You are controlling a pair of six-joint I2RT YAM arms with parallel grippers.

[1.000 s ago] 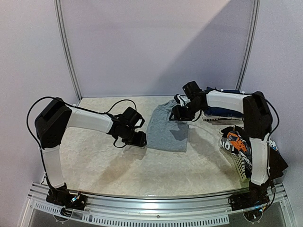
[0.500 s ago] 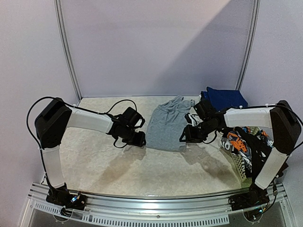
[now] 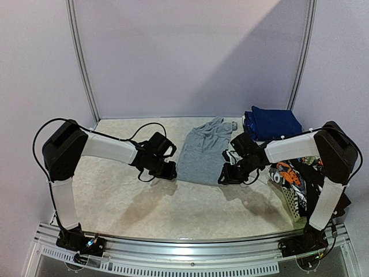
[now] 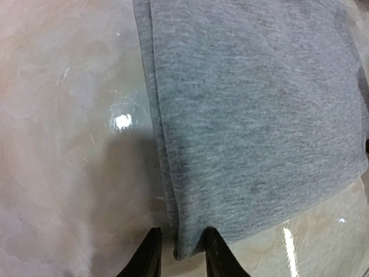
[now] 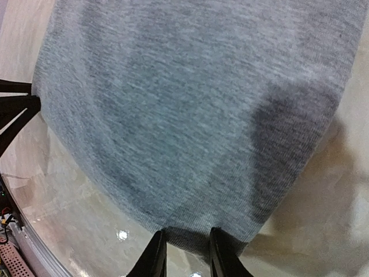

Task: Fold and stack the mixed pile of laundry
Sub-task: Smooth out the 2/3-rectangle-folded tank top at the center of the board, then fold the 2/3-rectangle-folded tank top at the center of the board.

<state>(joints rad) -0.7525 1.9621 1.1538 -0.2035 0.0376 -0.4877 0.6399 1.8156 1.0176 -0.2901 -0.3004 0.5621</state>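
Observation:
The grey shirt [image 3: 202, 151] lies flat mid-table, collar toward the far side. My left gripper [image 3: 170, 172] sits at its near left corner. In the left wrist view the fingers [image 4: 149, 257] pinch that corner of the shirt [image 4: 253, 109]. My right gripper [image 3: 225, 178] sits at the near right corner. In the right wrist view it [image 5: 187, 254] is closed on the hem of the shirt [image 5: 190, 104]. A folded navy blue piece [image 3: 272, 122] lies at the far right. Orange-black-white printed and black garments [image 3: 290, 175] fill the basket.
The white lattice basket [image 3: 294, 206] stands at the right edge, beside the right arm's base. A black garment [image 3: 337, 199] hangs over its right side. The wall and metal frame posts close off the far side of the table.
My right arm swung from the shirt's far right part near the navy piece down to its near right hem corner. The shirt's top now lies rumpled. The left arm has not moved.

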